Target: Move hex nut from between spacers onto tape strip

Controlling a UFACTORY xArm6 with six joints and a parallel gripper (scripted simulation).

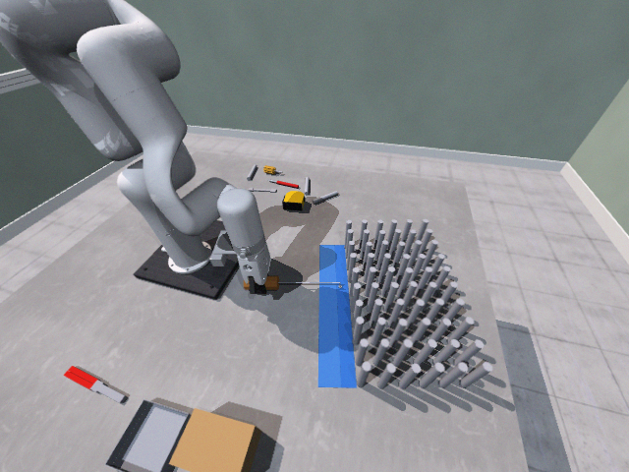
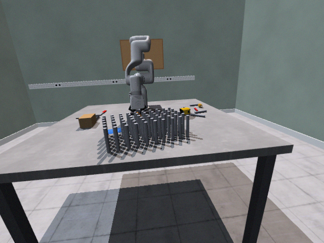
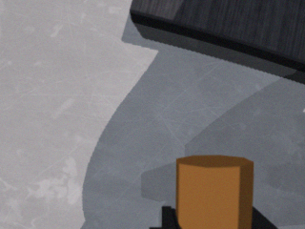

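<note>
The gripper (image 1: 259, 287) is clamping down on the orange-brown handle (image 1: 260, 284) of the hook pick (image 1: 305, 284), so the tool's firmly in hand. In the wrist view that handle (image 3: 214, 193) is poking out over the grey table (image 3: 57, 95), with the dark base plate (image 3: 229, 24) showing at the top.

The key relation: the pick's long axis is running straight out from the gripper toward the spacers (image 1: 406, 299), its thin shaft crossing the blue strip of tape (image 1: 335, 324). The hook end is sitting right at the tape's far edge, by the first row of spacers. There's a small pale speck at the tip that's probably the hex nut (image 1: 340, 286), but it's too tiny to call, and whether it's fully on the strip is anyone's guess. If so, dragging back along the shaft's line toward the gripper looks like the way to go.

The spacers are standing upright in tight rows, so any sideways swing is risking knockovers. A yellow tape measure (image 1: 294, 200), loose bits near it, a red-handled tool (image 1: 93, 384) and a cardboard box (image 1: 213, 442) are all lying well apart from the action.
</note>
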